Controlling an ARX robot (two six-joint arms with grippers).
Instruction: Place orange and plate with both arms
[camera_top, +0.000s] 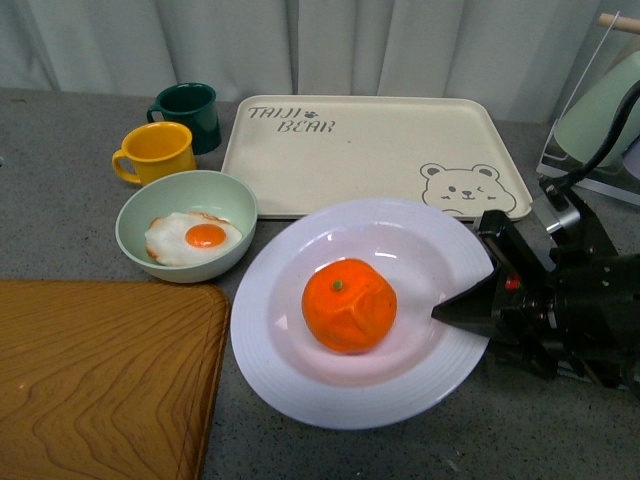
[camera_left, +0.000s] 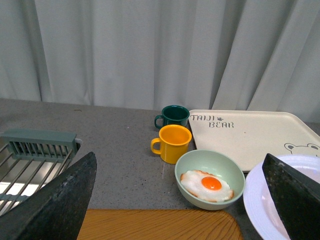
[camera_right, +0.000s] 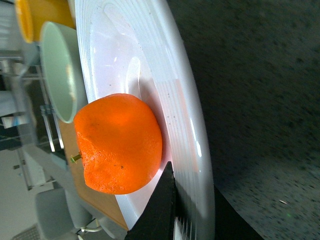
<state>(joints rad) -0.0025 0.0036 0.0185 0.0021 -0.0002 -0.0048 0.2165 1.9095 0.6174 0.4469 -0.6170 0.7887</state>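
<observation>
Clamping plate rim, right fingers, orange near them, left fingers wide.

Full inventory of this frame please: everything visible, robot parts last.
orange: 1, bright orange, on the plate
plate: 1, white, front centre of the counter
bowl: 1, pale green, left of the plate
fried egg: 1, white with orange yolk, in the bowl
yellow mug: 1, yellow, behind the bowl
green mug: 1, dark green, behind the yellow mug
tray: 1, beige with bear print, behind the plate
wooden board: 1, brown, front left
dish rack: 1, grey-green, seen only by the left wrist camera
counter: 1, speckled grey
curtain: pale grey, backdrop
left hand: 1, black, open, holding nothing
right hand: 1, black, shut on the plate's right rim
</observation>
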